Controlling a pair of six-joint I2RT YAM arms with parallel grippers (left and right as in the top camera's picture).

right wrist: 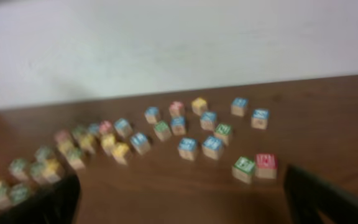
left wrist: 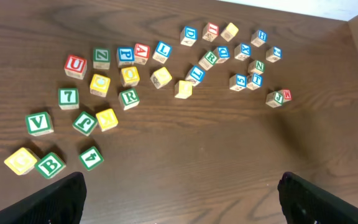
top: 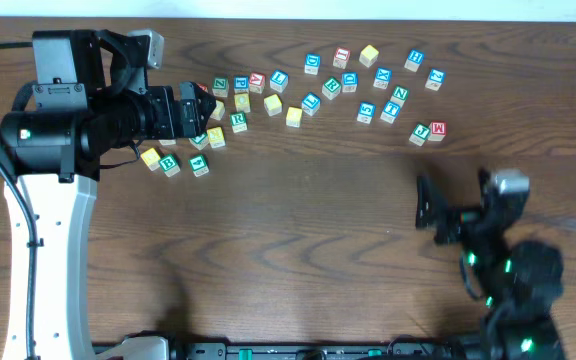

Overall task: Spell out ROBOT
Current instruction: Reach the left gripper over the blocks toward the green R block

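Observation:
Small wooden letter cubes lie scattered across the far half of the table. In the left wrist view a green-framed R [left wrist: 128, 97] sits mid-left, and a tilted green J [left wrist: 84, 122] lies below it. A green-framed B [left wrist: 50, 164] lies near my left finger, beside a yellow-topped cube [left wrist: 21, 160]. More yellow tops [left wrist: 100, 84] [left wrist: 161, 77] lie among them. A blue-framed cube that looks like T [top: 391, 112] sits in the right cluster. My left gripper [left wrist: 182, 202] [top: 204, 115] hovers open over the left cluster and holds nothing. My right gripper [top: 426, 208] [right wrist: 185, 205] stands open, nearer than the right cluster.
Other cubes lie mixed in: a red U [left wrist: 75, 65], green V [left wrist: 38, 123], green 7 [left wrist: 68, 97], green 4 [left wrist: 91, 157], and a red M [top: 437, 130] at the right end. Bare brown table [top: 298, 240] stretches in front of the cubes.

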